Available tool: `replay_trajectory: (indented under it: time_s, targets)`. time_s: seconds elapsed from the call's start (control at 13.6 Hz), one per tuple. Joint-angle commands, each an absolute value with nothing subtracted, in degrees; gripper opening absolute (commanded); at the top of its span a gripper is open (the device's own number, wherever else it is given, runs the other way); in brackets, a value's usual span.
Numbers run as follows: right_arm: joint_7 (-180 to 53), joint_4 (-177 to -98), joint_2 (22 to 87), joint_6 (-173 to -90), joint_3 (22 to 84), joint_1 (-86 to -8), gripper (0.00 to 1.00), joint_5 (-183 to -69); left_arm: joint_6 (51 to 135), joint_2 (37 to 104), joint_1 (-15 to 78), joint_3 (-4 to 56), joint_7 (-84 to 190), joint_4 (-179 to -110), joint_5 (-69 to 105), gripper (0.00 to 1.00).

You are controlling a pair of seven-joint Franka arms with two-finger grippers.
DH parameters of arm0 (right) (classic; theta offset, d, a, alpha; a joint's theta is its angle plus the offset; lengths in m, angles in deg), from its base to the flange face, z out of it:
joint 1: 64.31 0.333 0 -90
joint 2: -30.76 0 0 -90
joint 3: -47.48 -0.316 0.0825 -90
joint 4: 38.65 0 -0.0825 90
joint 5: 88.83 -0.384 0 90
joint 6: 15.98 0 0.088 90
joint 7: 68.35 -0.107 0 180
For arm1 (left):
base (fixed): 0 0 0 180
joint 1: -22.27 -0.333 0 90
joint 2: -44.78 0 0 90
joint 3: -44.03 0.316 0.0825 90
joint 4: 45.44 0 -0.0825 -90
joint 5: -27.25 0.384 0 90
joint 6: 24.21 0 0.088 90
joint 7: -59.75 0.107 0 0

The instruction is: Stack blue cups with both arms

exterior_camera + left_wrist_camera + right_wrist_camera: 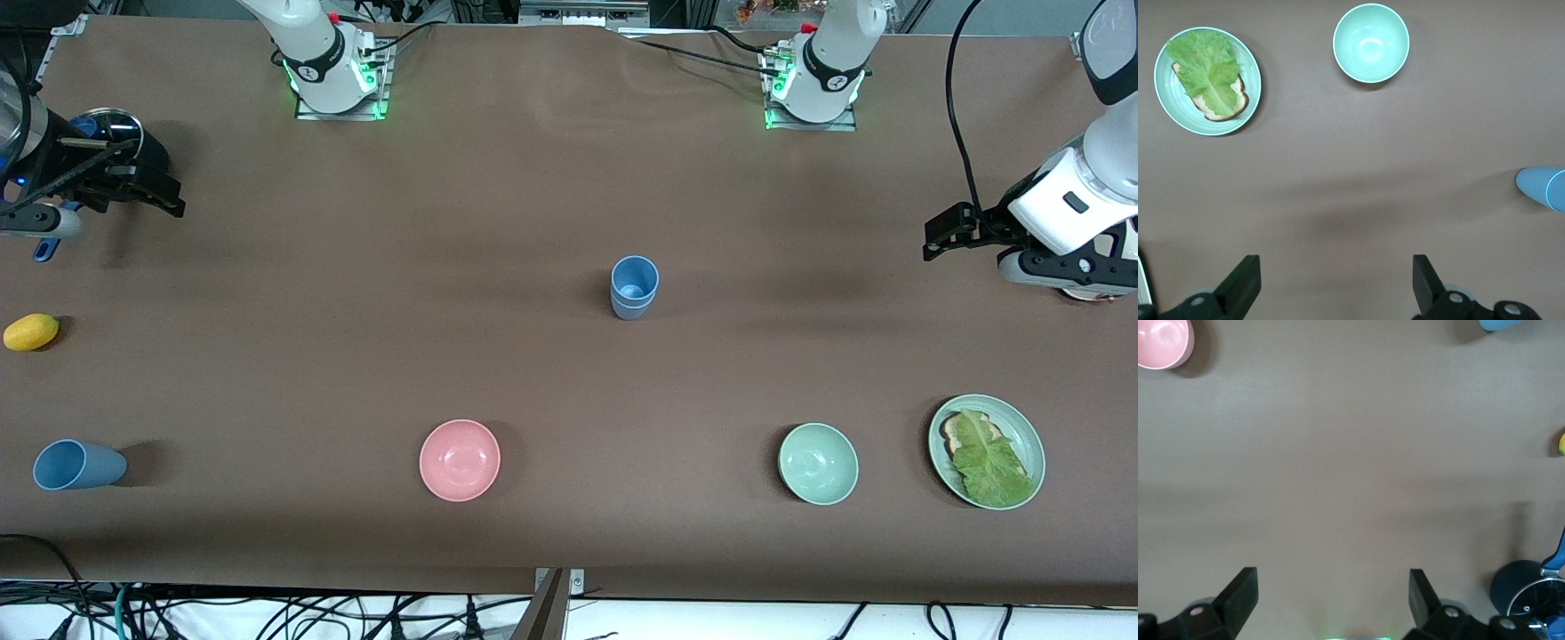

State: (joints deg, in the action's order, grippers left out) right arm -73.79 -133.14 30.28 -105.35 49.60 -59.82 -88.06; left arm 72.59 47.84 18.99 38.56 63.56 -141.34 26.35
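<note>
Two blue cups [635, 286] stand nested upright, one inside the other, at the middle of the table; the stack also shows at the edge of the left wrist view as a blue cup [1545, 188]. A third blue cup [78, 465] stands upright near the front edge toward the right arm's end, and its body [1501, 324] just shows in the right wrist view. My left gripper [947, 233] [1336, 280] hangs open and empty over bare table at the left arm's end. My right gripper [147, 188] [1333, 597] hangs open and empty at the right arm's end.
A pink bowl [460, 460], a mint-green bowl [818, 463] and a green plate [1031, 444] carrying bread and lettuce sit along the front edge. A yellow lemon [31, 332] and a black pot [1528, 593] with a blue handle lie near the right gripper.
</note>
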Motion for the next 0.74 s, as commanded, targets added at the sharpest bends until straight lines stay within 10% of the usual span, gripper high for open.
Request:
replay_trajectory:
  time_s: [0.0,0.66]
  targets:
    - [-75.3,-134.4,29.3,-106.2,48.6,-60.6,1.00,-88.9,71.3,49.0,19.1,38.7,64.8,-139.4,25.2,1.00]
    - [-75.3,-134.5,29.4,-107.0,48.5,-60.2,1.00,-88.7,71.3,49.0,18.5,38.7,64.8,-139.4,25.2,1.00]
